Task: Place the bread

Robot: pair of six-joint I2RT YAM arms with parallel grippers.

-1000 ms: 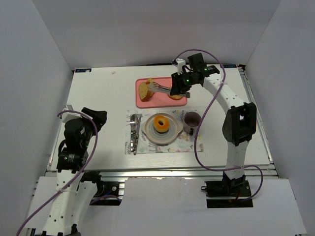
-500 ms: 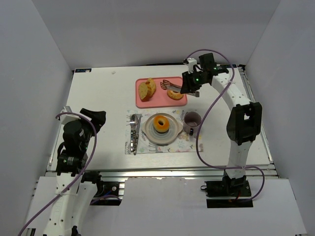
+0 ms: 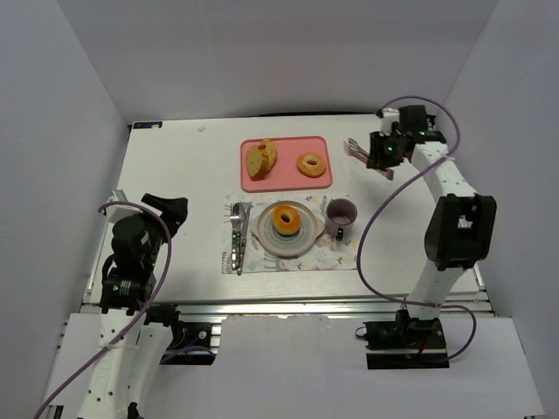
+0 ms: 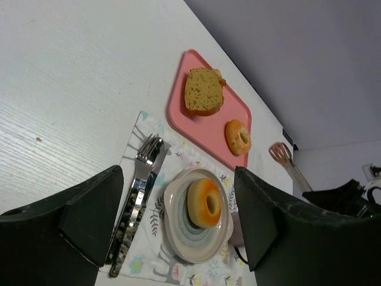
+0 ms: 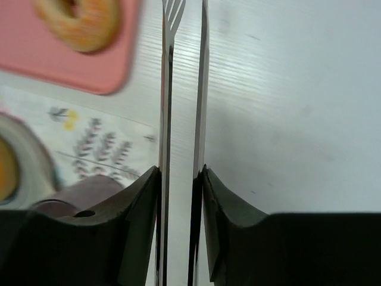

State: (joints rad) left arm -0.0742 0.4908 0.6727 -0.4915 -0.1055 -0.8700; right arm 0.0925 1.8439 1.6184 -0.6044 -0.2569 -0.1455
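While my right gripper (image 5: pixel 180 179) hangs over the bare table (image 3: pixel 175 166) at its far right side, its fingers (image 5: pixel 140 214) stand narrow, pressed against the two metal blades of a pair of tongs (image 5: pixel 168 89), which I hold squeezed nearly together. The slotted tips of the tongs point away from me toward the pink tray (image 3: pixel 288 179) and carry nothing. My left gripper (image 4: pixel 178 173) is spread wide with nothing between its fingers, drawn back near the left edge of the table. The bread (image 3: pixel 285 219), a deep orange ring, lies on the plate (image 3: pixel 266 240) on the patterned placemat (image 3: pixel 336 257), between the fork (image 3: pixel 238 236) and the purple mug (image 3: pixel 341 212). On the tray sit a paler ring (image 3: pixel 310 163) and a brown-crusted loaf chunk (image 3: pixel 260 157), apart from each other. A second ago my right gripper was over the tray with the tongs reaching toward the loaf chunk; now it has swung right, clear of the tray, with the tongs in the same grip. The bread has not moved.
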